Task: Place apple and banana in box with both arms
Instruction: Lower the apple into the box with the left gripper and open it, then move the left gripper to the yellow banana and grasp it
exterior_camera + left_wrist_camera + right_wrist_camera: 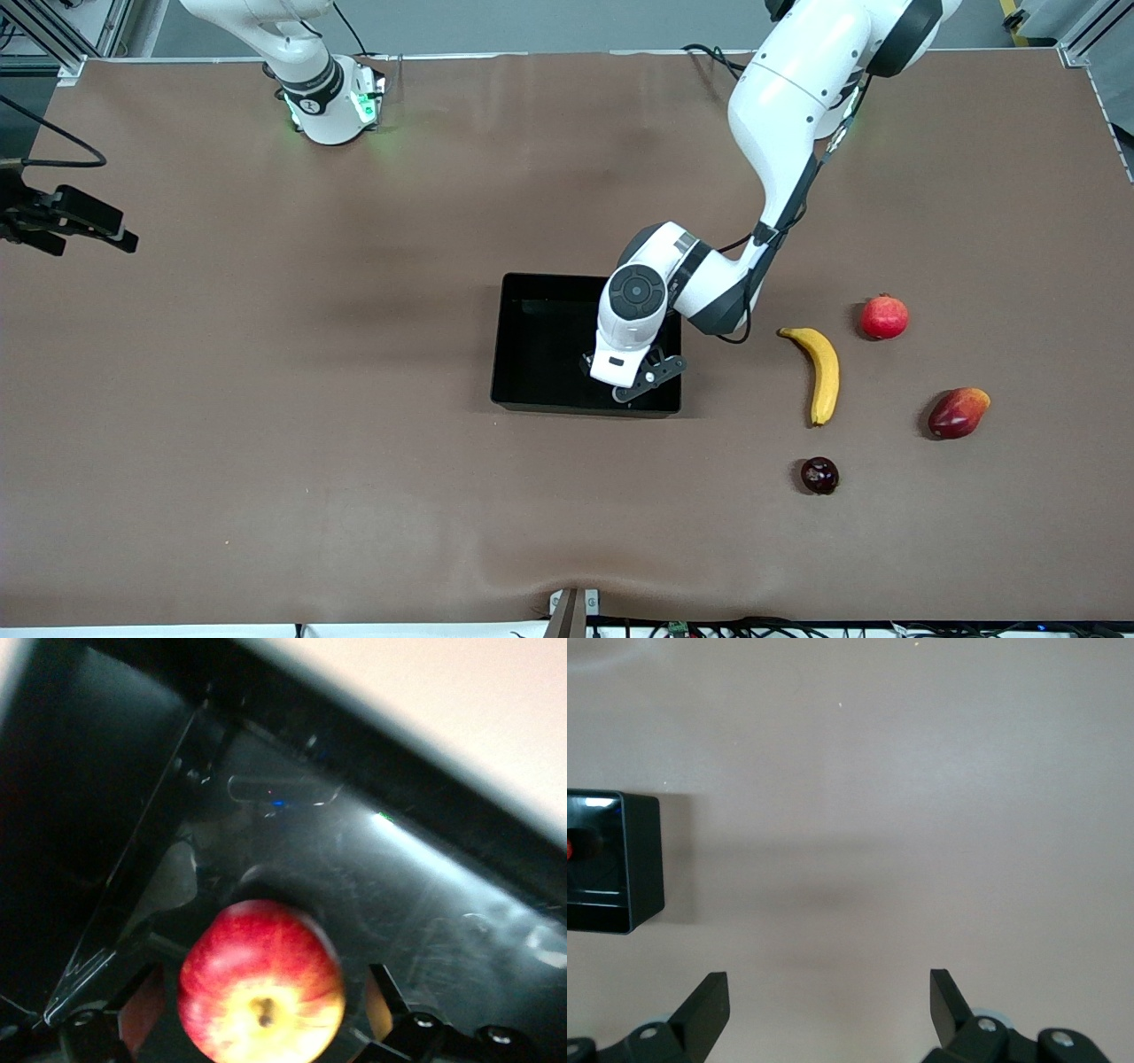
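Brown cloth covers the whole table [266, 399] in the front view, with the black box [532, 354] at the middle of the frame. From the upper right the left arm bends down into the box, and the left gripper [640, 383] hangs low over the corner of the box toward the lower right of it. Its body hides the apple from this angle. At center right, outside the box, the banana [824, 372] lies on the cloth; a pomegranate [884, 317] sits above it in the frame, a mango [958, 413] at the right, and a small dark fruit [819, 476] below. The right gripper [97, 230] waits at the left edge over bare cloth.

Left wrist view: the apple [261, 992] fills the lower middle, over the glossy box floor [399, 904], between spread fingers [385, 992] — gaps show on both sides, so it is not clamped and looks released or nearly so.

Right wrist view: the fingers [709, 1005] stand wide open, holding nothing, over plain cloth. The box sits at the left edge, a spot of red inside.

My read — the apple part is all but finished, while the banana is untouched and makes up the remaining half.
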Robot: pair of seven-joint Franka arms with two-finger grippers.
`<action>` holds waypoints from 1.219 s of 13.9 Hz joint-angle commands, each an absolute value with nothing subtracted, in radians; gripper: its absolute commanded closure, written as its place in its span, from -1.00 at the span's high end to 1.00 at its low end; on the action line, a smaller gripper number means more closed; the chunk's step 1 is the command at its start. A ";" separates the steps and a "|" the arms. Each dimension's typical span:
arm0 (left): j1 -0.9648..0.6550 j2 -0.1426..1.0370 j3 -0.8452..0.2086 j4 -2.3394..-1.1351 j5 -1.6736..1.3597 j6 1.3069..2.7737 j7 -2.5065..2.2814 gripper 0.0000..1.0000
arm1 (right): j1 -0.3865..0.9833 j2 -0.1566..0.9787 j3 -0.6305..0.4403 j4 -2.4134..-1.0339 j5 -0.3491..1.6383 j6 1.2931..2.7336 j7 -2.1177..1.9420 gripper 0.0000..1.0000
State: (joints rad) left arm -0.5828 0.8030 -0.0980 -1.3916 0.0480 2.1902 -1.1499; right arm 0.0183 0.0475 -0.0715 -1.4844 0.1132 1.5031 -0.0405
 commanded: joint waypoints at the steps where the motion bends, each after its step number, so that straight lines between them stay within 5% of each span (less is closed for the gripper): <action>1: -0.552 0.682 -0.094 -1.399 0.072 2.090 -1.169 1.00 | 0.020 0.035 -0.046 -1.506 0.092 1.514 -0.034 1.00; 7: -0.365 0.457 -0.100 -1.405 0.057 1.886 -0.976 1.00 | -0.052 0.037 -0.055 -1.503 0.089 1.390 -0.026 1.00; 11: -0.195 0.385 -0.100 -1.552 0.069 1.815 -0.683 1.00 | -0.121 0.038 -0.055 -1.482 0.091 1.376 -0.106 1.00; 17: -0.019 0.406 -0.103 -1.865 0.072 2.190 -0.304 1.00 | -0.085 0.072 -0.052 -1.482 0.087 1.339 -0.112 1.00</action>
